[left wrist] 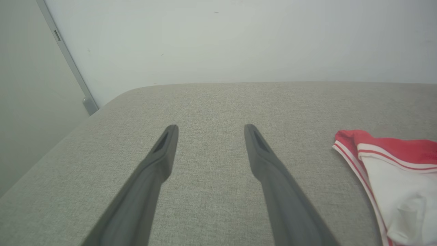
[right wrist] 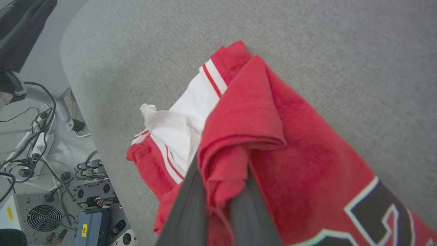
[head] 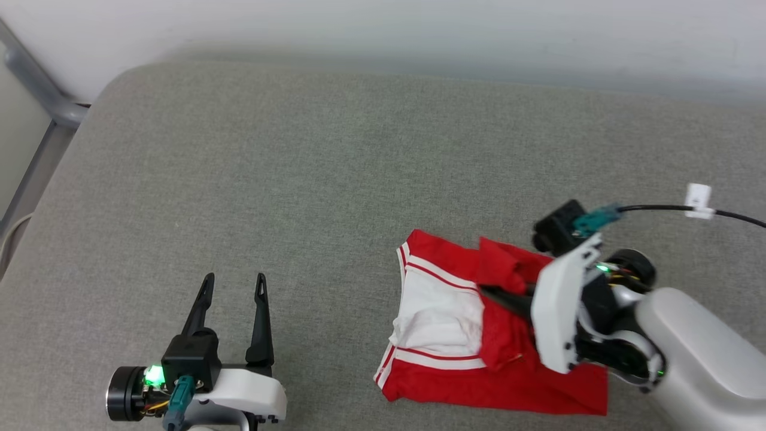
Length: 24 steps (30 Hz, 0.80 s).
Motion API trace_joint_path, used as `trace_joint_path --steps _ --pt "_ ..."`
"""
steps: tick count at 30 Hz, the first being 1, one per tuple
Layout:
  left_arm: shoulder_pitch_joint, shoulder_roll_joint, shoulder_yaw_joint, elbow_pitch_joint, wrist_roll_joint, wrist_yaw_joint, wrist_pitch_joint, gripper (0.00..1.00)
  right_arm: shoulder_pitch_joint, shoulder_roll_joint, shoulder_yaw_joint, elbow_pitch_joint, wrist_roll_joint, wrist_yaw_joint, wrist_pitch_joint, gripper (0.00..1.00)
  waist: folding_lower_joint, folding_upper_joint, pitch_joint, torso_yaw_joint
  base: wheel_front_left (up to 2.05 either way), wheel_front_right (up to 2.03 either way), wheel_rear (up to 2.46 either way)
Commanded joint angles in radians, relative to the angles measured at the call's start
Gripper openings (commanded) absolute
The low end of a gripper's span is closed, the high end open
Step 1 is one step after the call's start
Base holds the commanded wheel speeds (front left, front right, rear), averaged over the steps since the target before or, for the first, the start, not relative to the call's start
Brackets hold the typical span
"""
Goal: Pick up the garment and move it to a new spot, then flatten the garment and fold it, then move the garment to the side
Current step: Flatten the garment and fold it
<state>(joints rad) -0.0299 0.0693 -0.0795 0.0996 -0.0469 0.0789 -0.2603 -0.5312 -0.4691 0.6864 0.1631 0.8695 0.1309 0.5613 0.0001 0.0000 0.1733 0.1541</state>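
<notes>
Head view: the garment, a red T-shirt with a white sleeve and red-and-white striped trim, lies bunched on the right part of a grey fabric-covered surface, close to the near edge. The right gripper reaches into it from the right, its two dark fingers pressed together on a raised fold of red cloth – the tips are buried in the fabric. A black cable runs from that wrist off to the right. The left gripper sits at the lower left, well apart from the shirt, its fingers spread wide with nothing between them. In the left wrist view the left gripper points across the bare grey surface toward a pale wall, and the garment's striped hem and white sleeve show at the right edge. In the right wrist view the right gripper clamps a bunched ridge of the garment, whose black-and-white print shows at the lower right – beyond the surface's edge, a box with a fan grille and loose cables sit on the floor.
</notes>
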Motion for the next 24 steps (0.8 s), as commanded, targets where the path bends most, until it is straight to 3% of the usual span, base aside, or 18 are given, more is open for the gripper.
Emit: trace_joint_path --steps 1,11,17,18,19,20,21,22,24 --pt "-0.015 -0.002 0.003 0.002 0.005 -0.004 -0.007 1.00 -0.029 0.020 0.021 0.018 -0.012 -0.001 -0.010 0.00 -0.0001 0.0000 0.009 0.006 0.00 0.00 0.00" --pt "-0.031 -0.011 -0.001 0.010 0.007 -0.007 -0.007 1.00 -0.131 0.107 0.203 0.236 -0.066 -0.001 -0.080 0.00 -0.0001 0.0000 0.030 0.030 0.00 0.00 0.00" --pt "-0.028 -0.014 0.000 0.014 0.003 -0.005 -0.007 1.00 -0.139 0.112 0.278 0.325 -0.076 -0.001 -0.156 0.00 -0.0001 0.0000 0.027 0.030 0.00 0.00 0.00" --pt "-0.025 -0.015 0.001 0.014 0.003 -0.005 -0.007 1.00 -0.144 0.110 0.283 0.323 -0.078 -0.001 -0.179 0.09 -0.0001 0.0000 0.024 0.027 0.00 0.00 0.00" --pt "-0.021 -0.015 0.003 0.016 0.003 -0.005 -0.007 1.00 -0.152 0.102 0.290 0.321 -0.087 -0.001 -0.202 0.35 -0.0001 0.0000 0.020 0.024 0.00 0.00 0.00" --pt "-0.018 -0.015 0.005 0.018 0.004 -0.005 -0.007 1.00 -0.159 0.092 0.299 0.316 -0.098 -0.001 -0.224 0.42 -0.0001 0.0000 0.015 0.021 0.00 0.00 0.00" --pt "-0.016 -0.015 0.005 0.019 0.006 -0.007 -0.007 1.00 -0.165 0.079 0.305 0.310 -0.111 -0.001 -0.250 0.82 -0.0001 0.0000 0.010 0.019 0.00 0.00 0.00" --pt "-0.013 -0.015 0.007 0.020 0.008 -0.007 -0.007 1.00 -0.169 0.068 0.306 0.301 -0.126 -0.001 -0.280 1.00 -0.0001 0.0000 0.003 0.015 0.00 0.00 0.00" --pt "-0.005 -0.015 0.011 0.021 0.009 -0.008 -0.007 1.00 -0.164 0.051 0.295 0.279 -0.142 -0.001 -0.341 1.00 -0.0001 0.0000 -0.012 0.005 0.00 0.00 0.00"
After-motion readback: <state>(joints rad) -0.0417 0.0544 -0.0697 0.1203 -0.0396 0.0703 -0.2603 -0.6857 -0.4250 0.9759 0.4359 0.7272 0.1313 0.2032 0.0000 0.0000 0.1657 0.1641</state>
